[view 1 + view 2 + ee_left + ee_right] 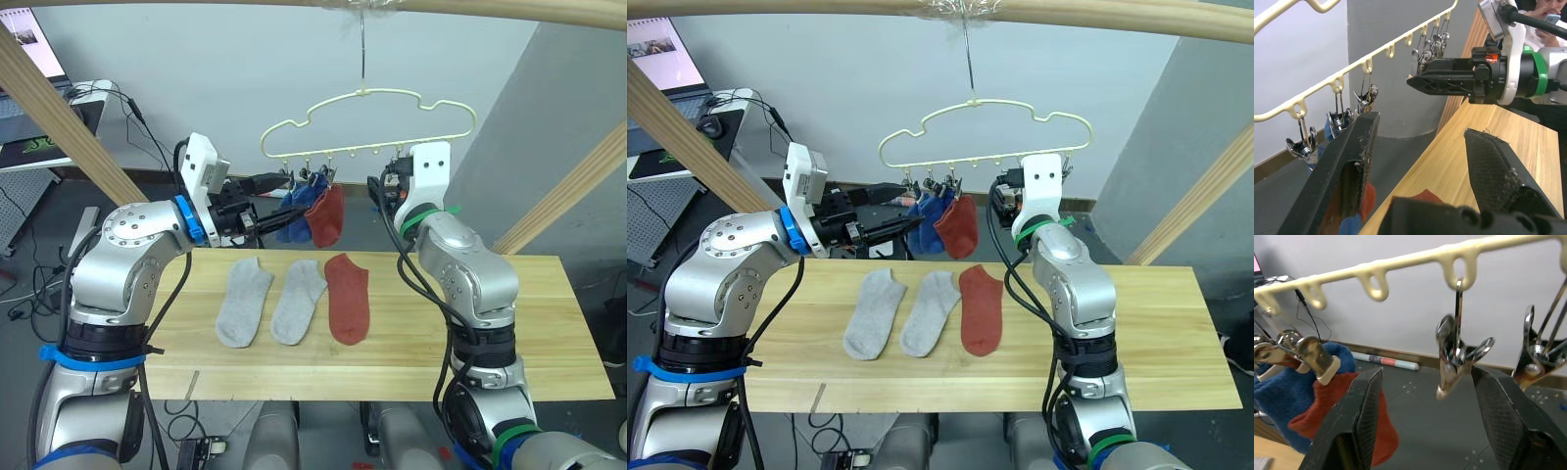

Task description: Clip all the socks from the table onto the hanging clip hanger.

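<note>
Clip hanger [367, 122]: pale-yellow, cloud-shaped, hung by a metal hook from the wooden pole above, beyond the far edge of the counter; row of metal clips along the bottom bar.
Hung socks: two blue socks [294, 217] and one rust red sock [327, 215] clipped at the left part of the bar, hanging side by side and touching, red one rightmost.
Counter [549, 333]: light wood planks, three socks lying flat in a row on its left half.
Socks on the counter: grey sock [243, 301] leftmost, second grey sock [298, 300] just beside it, red sock [348, 297] to the right, close to the second grey one.
Left gripper [911, 223]: raised off the counter, pointing right toward the hung socks, fingertips just beside the blue ones; released, fingers spread wide in the left wrist view, nothing between them.
Right gripper [1425, 382]: raised behind the far edge, just under the right part of the bar; released, fingers parted, an empty metal clip [1457, 355] hanging between and just beyond the fingertips, hung red and blue socks off to its left.
Socks relative to grippers: all three counter socks lie below and nearer than both grippers, untouched.
</note>
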